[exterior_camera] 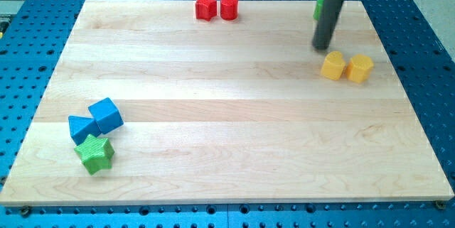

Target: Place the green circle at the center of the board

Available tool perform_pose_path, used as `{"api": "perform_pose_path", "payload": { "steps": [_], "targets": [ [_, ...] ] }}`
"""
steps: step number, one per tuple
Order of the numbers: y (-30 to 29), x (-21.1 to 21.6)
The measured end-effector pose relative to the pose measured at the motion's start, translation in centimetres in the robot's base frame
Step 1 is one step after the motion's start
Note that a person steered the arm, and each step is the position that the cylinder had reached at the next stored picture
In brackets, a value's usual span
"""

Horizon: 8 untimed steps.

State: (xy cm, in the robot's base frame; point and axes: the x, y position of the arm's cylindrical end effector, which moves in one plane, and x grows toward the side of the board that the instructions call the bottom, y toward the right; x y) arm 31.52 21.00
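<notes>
The green circle [319,8] sits near the view's top right of the wooden board [227,107], mostly hidden behind my rod; only a green sliver shows at the rod's left side. My tip [322,47] rests on the board just below the green circle and just above-left of the yellow blocks.
Two yellow blocks [333,65] [360,68] lie side by side right below the tip. Two red blocks [205,7] [228,7] sit at the top middle. At the bottom left are a blue cube [106,115], a blue triangle [82,128] and a green star [95,153].
</notes>
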Motion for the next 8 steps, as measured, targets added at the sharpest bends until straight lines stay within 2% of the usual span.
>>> {"api": "perform_pose_path", "payload": {
  "steps": [1, 2, 3, 4, 5, 6, 7, 8],
  "targets": [
    [7.0, -2.7],
    [9.1, -8.4],
    [5.6, -11.1],
    [-7.5, -6.8],
    [-21.4, 1.9],
    [-23.4, 5.0],
    [-20.4, 0.5],
    [-17.8, 2.9]
  ]
}}
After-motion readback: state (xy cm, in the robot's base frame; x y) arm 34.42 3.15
